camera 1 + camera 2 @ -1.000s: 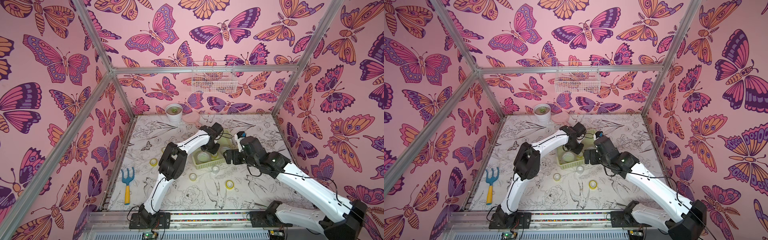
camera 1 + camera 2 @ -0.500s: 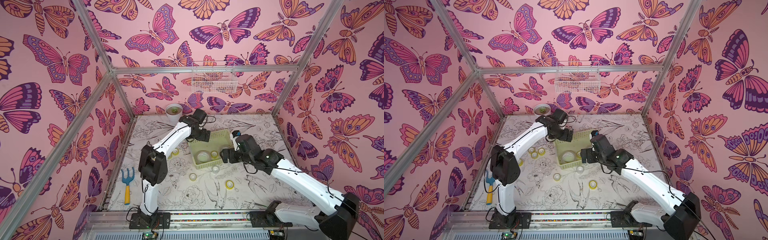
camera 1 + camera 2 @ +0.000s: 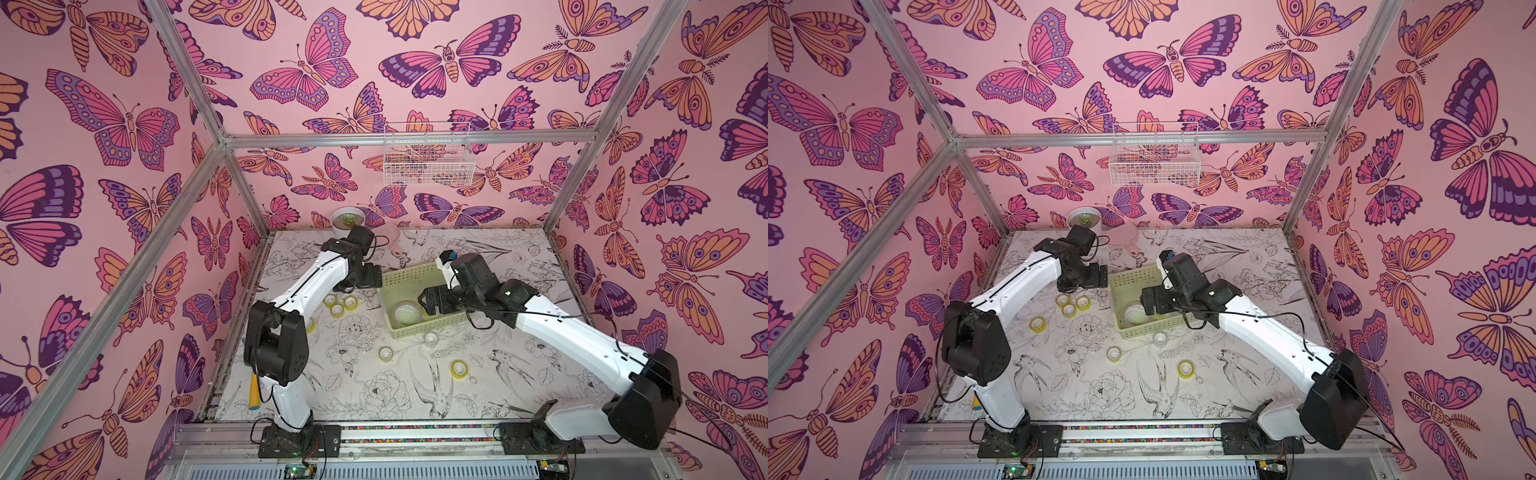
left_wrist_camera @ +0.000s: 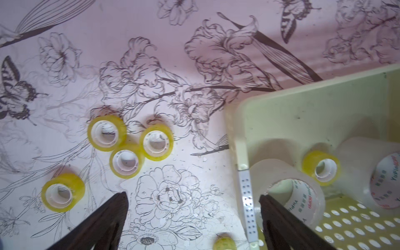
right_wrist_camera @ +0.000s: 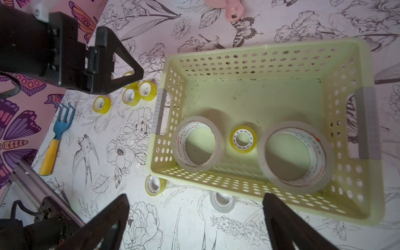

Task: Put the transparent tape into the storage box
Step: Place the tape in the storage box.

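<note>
The storage box (image 5: pixel 259 91), a pale yellow-green perforated basket, sits mid-table in both top views (image 3: pixel 409 276) (image 3: pixel 1129 282). It holds transparent tape: two wide whitish rolls (image 5: pixel 179 149) (image 5: pixel 324 160) and a small yellow ring (image 5: pixel 234 143). Three yellow rings (image 4: pixel 157 132) cluster on the table left of the box, with a fourth (image 4: pixel 62 184) nearby. Two yellow rings (image 3: pixel 386 353) (image 3: pixel 459 368) and a clear one (image 3: pixel 431 339) lie in front of it. My left gripper (image 4: pixel 193 199) hangs open and empty over the box's left rim. My right gripper (image 5: pixel 194 200) is open and empty above the box's near wall.
A white pot with a succulent (image 3: pixel 348 219) and a pink scoop (image 3: pixel 392 239) stand at the back. A blue and yellow garden fork (image 5: pixel 56 138) lies by the left wall, largely hidden behind the left arm from above. A white wire basket (image 3: pixel 428 160) hangs on the back wall.
My left gripper has swung from over the box to its left side, and its jaws have opened wide. The right gripper has stayed open over the box, shifting only slightly.
</note>
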